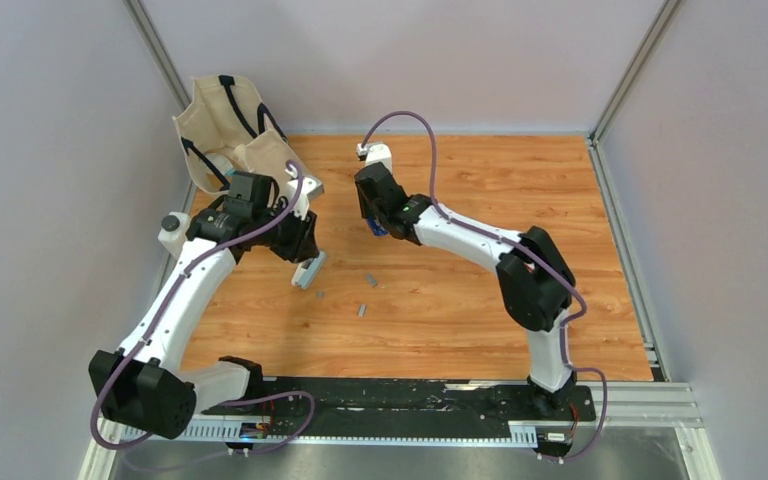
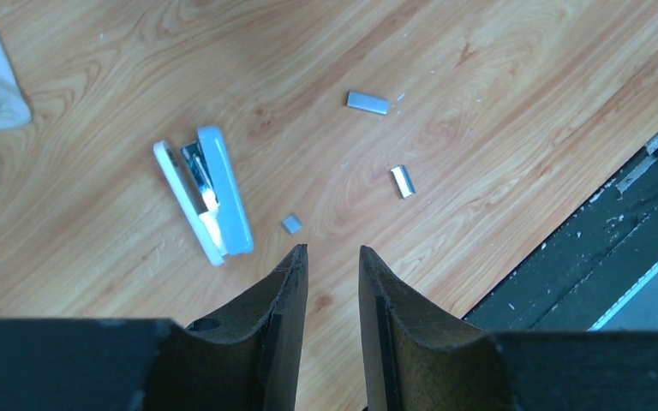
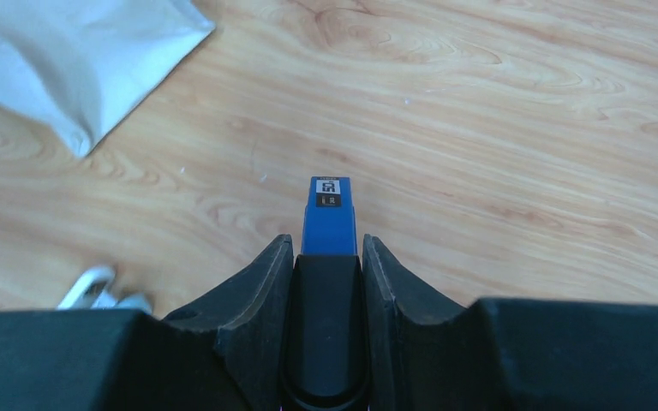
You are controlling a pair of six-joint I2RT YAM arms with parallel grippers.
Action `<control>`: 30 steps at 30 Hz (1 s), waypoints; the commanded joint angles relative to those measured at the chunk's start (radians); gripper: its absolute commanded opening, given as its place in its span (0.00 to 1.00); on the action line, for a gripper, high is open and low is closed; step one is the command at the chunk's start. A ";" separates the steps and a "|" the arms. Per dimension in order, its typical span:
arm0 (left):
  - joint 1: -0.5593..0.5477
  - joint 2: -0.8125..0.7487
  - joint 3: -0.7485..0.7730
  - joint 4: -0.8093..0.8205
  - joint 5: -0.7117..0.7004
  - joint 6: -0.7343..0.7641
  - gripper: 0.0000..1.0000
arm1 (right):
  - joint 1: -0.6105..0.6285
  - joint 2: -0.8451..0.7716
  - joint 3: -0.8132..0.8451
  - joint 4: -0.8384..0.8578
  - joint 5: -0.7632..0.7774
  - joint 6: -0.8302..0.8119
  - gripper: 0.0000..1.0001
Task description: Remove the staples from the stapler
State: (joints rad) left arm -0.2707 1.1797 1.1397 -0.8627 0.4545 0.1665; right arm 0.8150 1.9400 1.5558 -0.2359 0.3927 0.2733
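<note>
- Our L gripper [image 2: 332,250] hung open, nothing in it.
- Our R gripper [image 3: 326,240] squeezed a blue stapler [image 3: 330,218].
- We saw 3 bits of staples [image 2: 367,102] on the table [image 2: 497,128], near the pale stapler [image 2: 210,193], which lay open.

You have two staplers to count: one pale stapler [image 2: 225,195] and one blue stapler [image 3: 331,223]. Three strips of staples [image 2: 367,103] lie on the one bench [image 2: 497,77]. You see one cloth bag [image 1: 222,125]. Two grippers show: the left gripper [image 2: 332,257] and the right gripper [image 3: 327,248].
</note>
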 commanded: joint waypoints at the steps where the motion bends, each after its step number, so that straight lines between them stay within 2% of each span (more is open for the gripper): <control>1: 0.065 -0.037 -0.021 -0.047 0.038 0.034 0.37 | 0.009 0.121 0.133 0.130 0.149 0.069 0.00; 5: 0.113 -0.057 -0.038 -0.082 0.041 0.070 0.36 | 0.024 0.241 0.233 0.156 0.241 0.096 0.00; 9: 0.131 -0.095 -0.064 -0.087 0.026 0.085 0.36 | 0.033 0.338 0.368 0.090 0.233 0.159 0.00; 15: 0.133 -0.109 -0.095 -0.059 0.024 0.085 0.36 | 0.088 0.353 0.331 0.046 0.227 0.245 0.01; 19: 0.133 -0.100 -0.109 -0.042 0.050 0.076 0.36 | 0.133 0.327 0.239 0.011 0.225 0.380 0.25; 22: 0.134 -0.109 -0.123 -0.039 0.096 0.079 0.36 | 0.161 0.320 0.208 -0.022 0.230 0.449 0.40; 25: 0.133 -0.130 -0.118 -0.053 0.084 0.082 0.36 | 0.164 0.321 0.220 -0.060 0.206 0.458 0.53; 30: 0.134 -0.169 -0.113 -0.068 0.069 0.084 0.36 | 0.162 0.252 0.199 -0.068 0.187 0.416 0.70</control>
State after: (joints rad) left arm -0.1432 1.0607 1.0187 -0.9253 0.5060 0.2317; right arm 0.9955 2.2929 1.7611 -0.2981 0.5762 0.6830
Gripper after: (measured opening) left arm 0.357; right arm 0.644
